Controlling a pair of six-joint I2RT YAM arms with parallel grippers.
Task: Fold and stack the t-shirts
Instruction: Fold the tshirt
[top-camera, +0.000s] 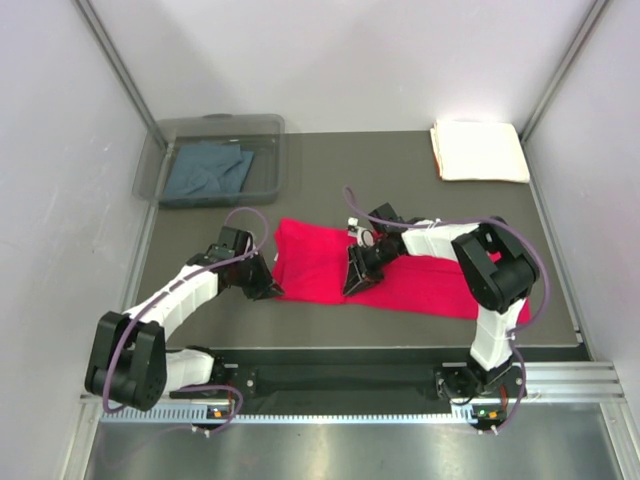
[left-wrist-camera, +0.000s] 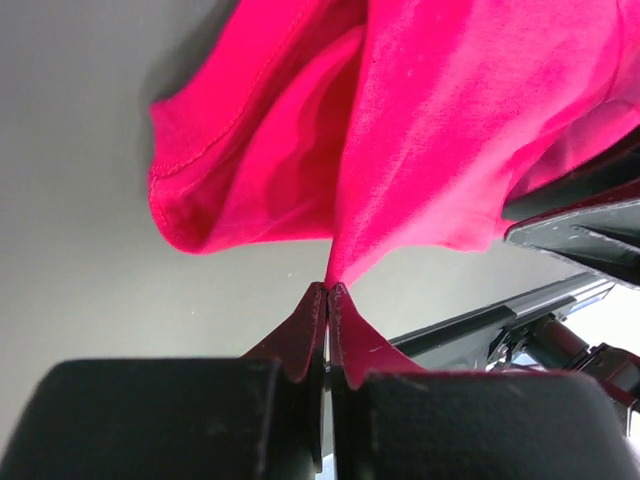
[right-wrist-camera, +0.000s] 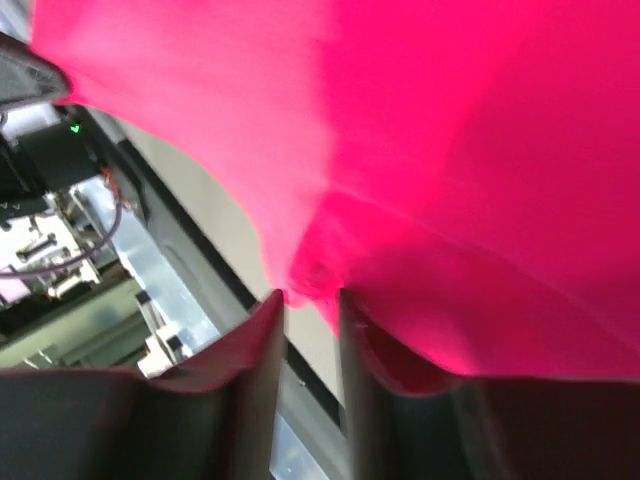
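The red t-shirt (top-camera: 420, 280) lies spread across the middle of the table. My left gripper (top-camera: 268, 290) is at its left near corner, shut on a pinch of the red cloth (left-wrist-camera: 400, 150), which hangs up from the fingertips. My right gripper (top-camera: 355, 285) is at the shirt's near edge. Its jaws stand a little apart with nothing held between the tips. The cream-white t-shirt (top-camera: 478, 150) lies folded at the far right corner. The blue-grey t-shirt (top-camera: 207, 170) lies crumpled in the bin.
The clear plastic bin (top-camera: 165, 140) stands at the far left of the table. The table's near edge with a metal rail (top-camera: 400, 380) runs just below both grippers. White walls close in on both sides.
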